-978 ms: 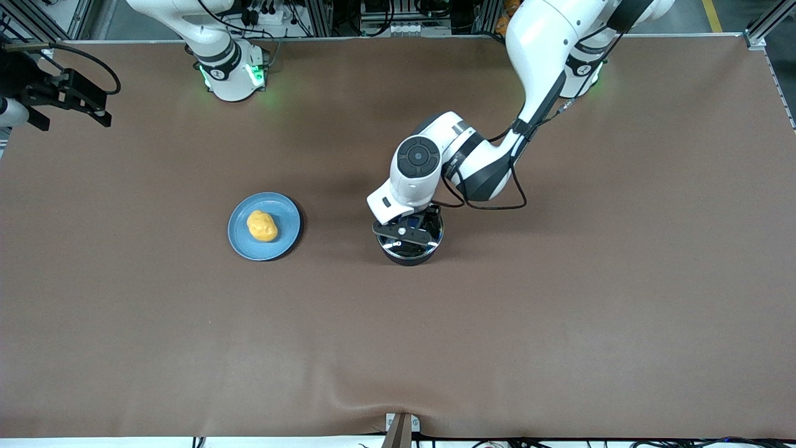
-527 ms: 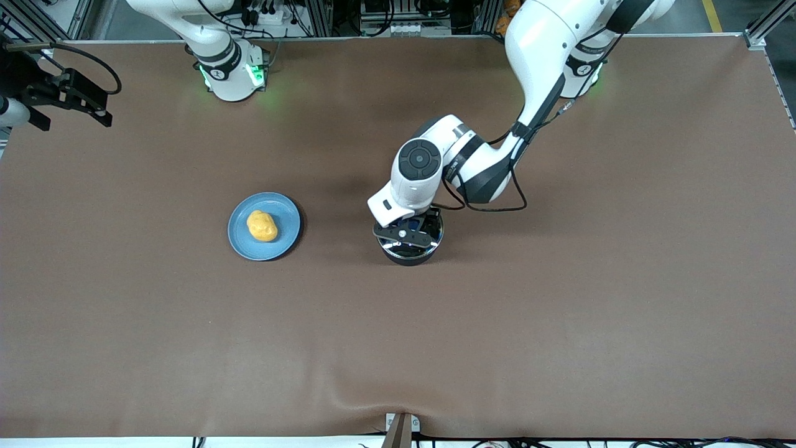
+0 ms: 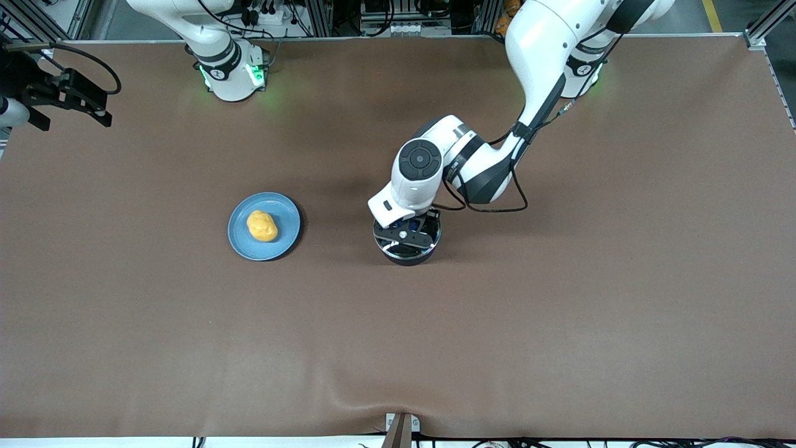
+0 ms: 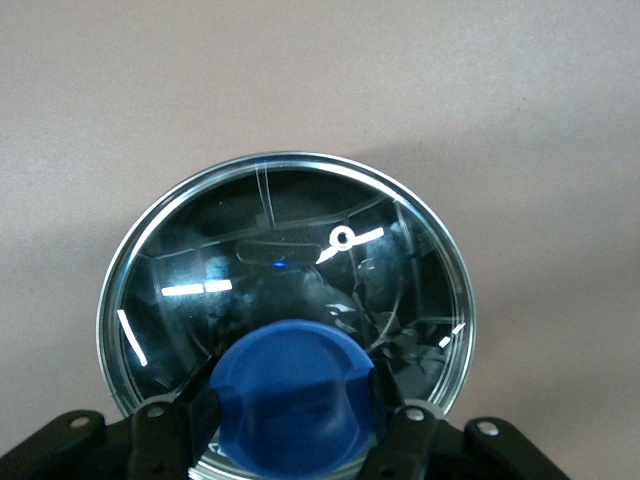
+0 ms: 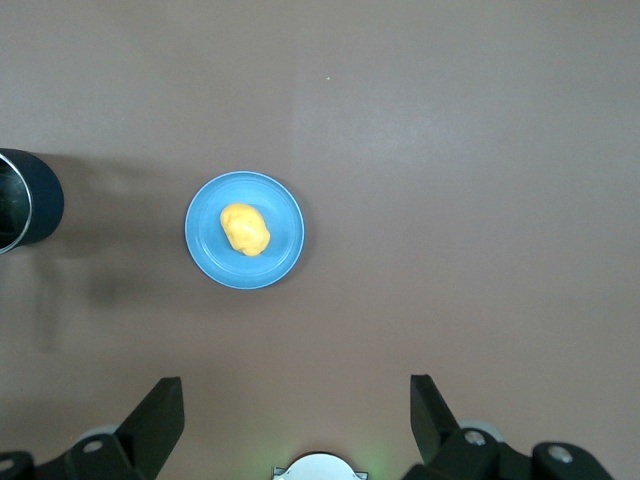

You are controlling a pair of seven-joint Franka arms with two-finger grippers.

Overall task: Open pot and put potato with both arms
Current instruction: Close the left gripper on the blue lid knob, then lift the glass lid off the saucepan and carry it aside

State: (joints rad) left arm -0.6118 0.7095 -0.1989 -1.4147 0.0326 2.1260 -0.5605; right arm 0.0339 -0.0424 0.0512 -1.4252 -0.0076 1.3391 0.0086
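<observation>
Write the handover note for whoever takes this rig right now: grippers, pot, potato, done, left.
Left gripper: shut on the blue knob of the glass lid, which sits on the pot.
Right gripper: open, waiting high above the table, holding nothing.
Potato: on the blue plate, beside the pot toward the right arm's end.
Done: knob gripped.
Left: lift the lid off, pick the potato, put it in the pot.

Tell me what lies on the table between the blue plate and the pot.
Nothing: only bare brown table separates the plate from the pot, seen in the front view.
</observation>
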